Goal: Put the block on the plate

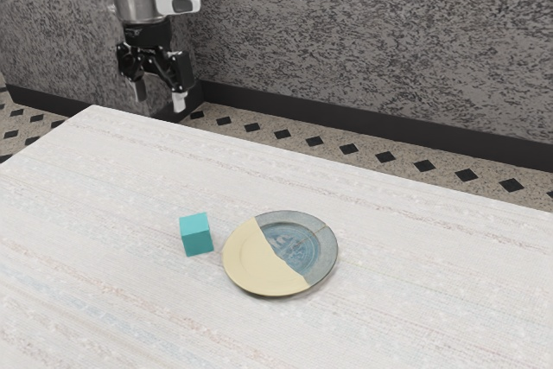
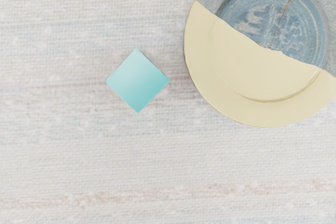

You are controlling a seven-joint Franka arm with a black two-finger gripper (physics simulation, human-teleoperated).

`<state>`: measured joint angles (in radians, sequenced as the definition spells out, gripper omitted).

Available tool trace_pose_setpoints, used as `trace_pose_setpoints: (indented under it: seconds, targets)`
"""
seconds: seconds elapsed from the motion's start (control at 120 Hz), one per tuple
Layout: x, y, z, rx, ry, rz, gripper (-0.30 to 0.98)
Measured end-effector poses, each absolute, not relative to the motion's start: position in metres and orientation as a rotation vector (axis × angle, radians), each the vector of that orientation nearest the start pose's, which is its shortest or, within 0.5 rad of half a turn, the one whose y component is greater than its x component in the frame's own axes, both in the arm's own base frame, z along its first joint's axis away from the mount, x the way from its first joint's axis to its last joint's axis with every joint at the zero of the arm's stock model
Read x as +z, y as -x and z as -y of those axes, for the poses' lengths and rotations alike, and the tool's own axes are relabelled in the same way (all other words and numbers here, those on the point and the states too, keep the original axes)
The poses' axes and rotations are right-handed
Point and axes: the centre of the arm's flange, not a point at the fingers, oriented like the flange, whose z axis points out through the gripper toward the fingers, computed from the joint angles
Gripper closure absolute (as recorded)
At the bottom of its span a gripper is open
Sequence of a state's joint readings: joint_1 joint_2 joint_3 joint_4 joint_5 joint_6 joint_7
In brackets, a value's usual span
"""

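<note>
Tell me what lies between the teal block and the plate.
Nothing but a narrow bare strip of pale tabletop separates the teal block from the plate; both views show it.

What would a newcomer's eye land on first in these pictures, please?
The two-tone plate on the whitish table, part pale yellow, part blue-gray, would probably catch the eye first. Beside it, not touching, sits a teal cube. The black gripper hangs open at the exterior view's upper left.

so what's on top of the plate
Nothing rests on the plate; its cream and blue-grey surface is uncovered. The teal block stands beside it on the table. What lies directly beneath the plate is covered and can't be seen.
</note>
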<state>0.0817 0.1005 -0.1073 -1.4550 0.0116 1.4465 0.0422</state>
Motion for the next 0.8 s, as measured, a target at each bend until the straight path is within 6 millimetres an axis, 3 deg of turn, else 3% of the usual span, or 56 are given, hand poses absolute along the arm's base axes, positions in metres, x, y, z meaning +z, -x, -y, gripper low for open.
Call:
trace_pose_setpoints:
  seconds: [0.142,0.275,0.517,0.8]
  targets:
    - [0.609,-0.582,0.014,0.101,3.145,-0.085,0.00]
    - [0.584,-0.601,-0.004,0.121,3.167,0.037,0.00]
    - [0.498,-0.645,-0.033,0.273,3.167,0.379,0.00]
    - [0.411,-0.670,-0.058,0.364,3.119,0.718,0.00]
